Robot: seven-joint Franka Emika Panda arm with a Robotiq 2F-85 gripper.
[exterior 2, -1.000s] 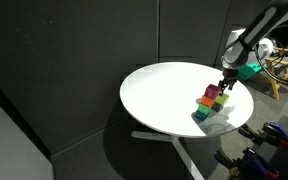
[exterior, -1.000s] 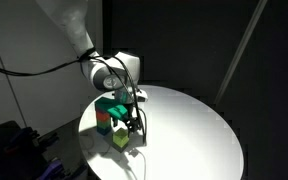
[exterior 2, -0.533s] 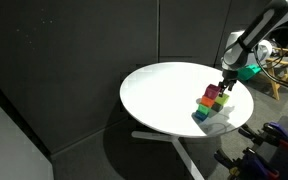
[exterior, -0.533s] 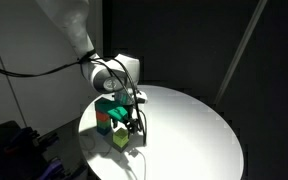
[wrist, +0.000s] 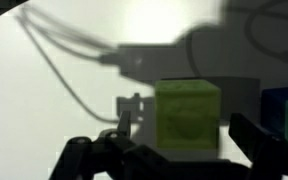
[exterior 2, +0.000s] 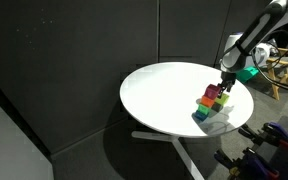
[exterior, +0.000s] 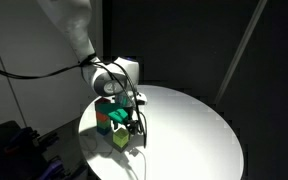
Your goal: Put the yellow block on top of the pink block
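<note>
Tabletop [exterior: 194, 125] lies open beyond yellow block [exterior: 120, 141], seemingly near edge

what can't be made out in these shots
pink block: tiny in an exterior view, outside the wrist view.
cube at the wrist view's right edge: cut off, though blue and green show.
gripper: finger details unclear; wrist view shadowed, blurred.

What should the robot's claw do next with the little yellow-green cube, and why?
Probably lower the gripper further, then close it. In the wrist view the small pale yellow-green cube sits between its open fingers, with a gap showing on each side, so it looks lined up but not yet gripped.
</note>
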